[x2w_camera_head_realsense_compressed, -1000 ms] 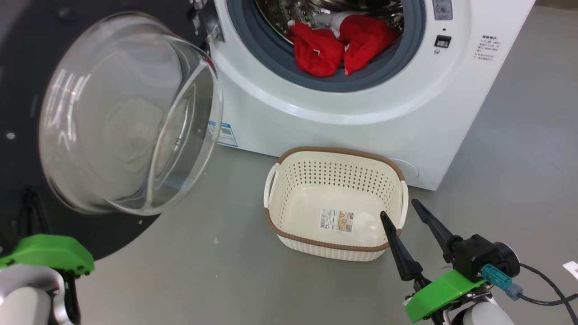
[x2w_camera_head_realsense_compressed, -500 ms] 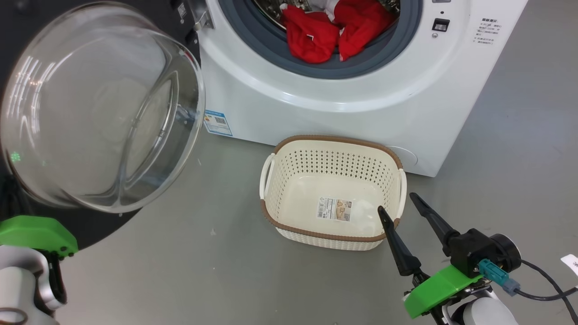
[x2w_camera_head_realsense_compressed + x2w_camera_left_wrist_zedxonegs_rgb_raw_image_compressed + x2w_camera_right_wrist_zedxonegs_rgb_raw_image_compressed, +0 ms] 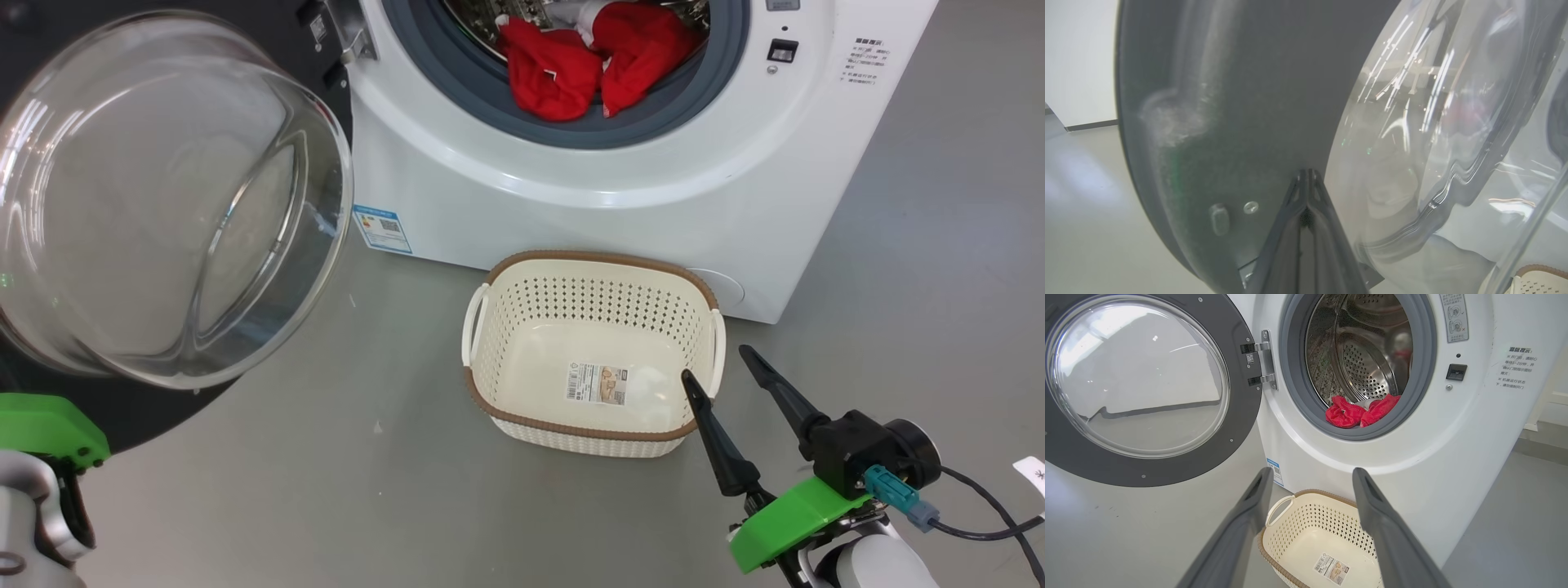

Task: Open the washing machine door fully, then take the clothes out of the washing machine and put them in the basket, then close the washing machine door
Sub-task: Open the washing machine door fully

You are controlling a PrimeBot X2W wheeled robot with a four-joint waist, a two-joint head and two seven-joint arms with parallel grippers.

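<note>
The washing machine [image 3: 571,220] sits further left in the head view than a second ago, since the camera has shifted. Its door [image 3: 163,204] hangs slightly wider. Red clothes [image 3: 571,73] lie in the drum mouth, with the basket [image 3: 588,282] on the floor below. The left gripper [image 3: 1306,173], jaws together, points at the door's dark rim. The right gripper [image 3: 715,363] hovers beside the basket, jaws apart.

I read one heading [image 3: 1521,350], 温馨提示, on the washing machine [image 3: 1412,465] front, up and right of my right gripper [image 3: 1311,472]; the lines beneath are too small. The blue label [image 3: 1278,473] beside its fingertip and the sticker [image 3: 1331,569] in the basket [image 3: 1314,522] between its fingers show codes, print illegible.
</note>
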